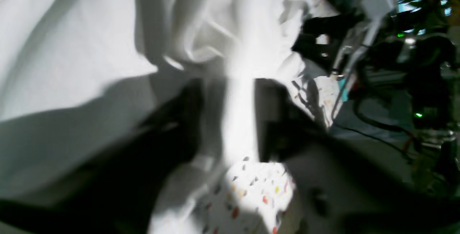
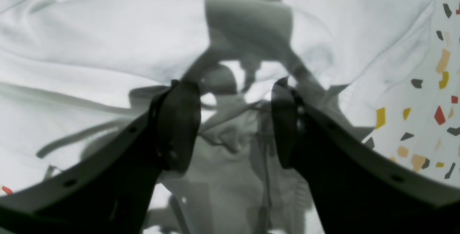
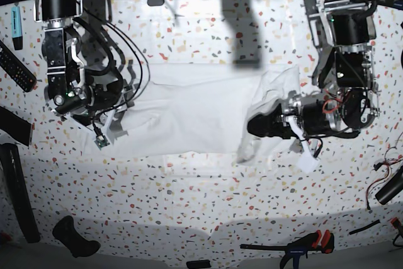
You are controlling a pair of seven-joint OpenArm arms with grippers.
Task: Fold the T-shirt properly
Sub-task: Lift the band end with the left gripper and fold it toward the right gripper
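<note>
The left pincer (image 1: pixel 230 119) has a strip of the T-shirt (image 3: pixel 189 114) between its jaws; I cannot tell if it grips. The right pincer (image 2: pixel 235 122) is wide open, empty, above the shirt, which lies on the speckled tabletop (image 3: pixel 208 206), one side bunched for folding.

No text, label, brand, number or sign can be read in any view. The T-shirt (image 3: pixel 195 108) is plain, and the flecked tabletop (image 3: pixel 201 206) carries no writing.
</note>
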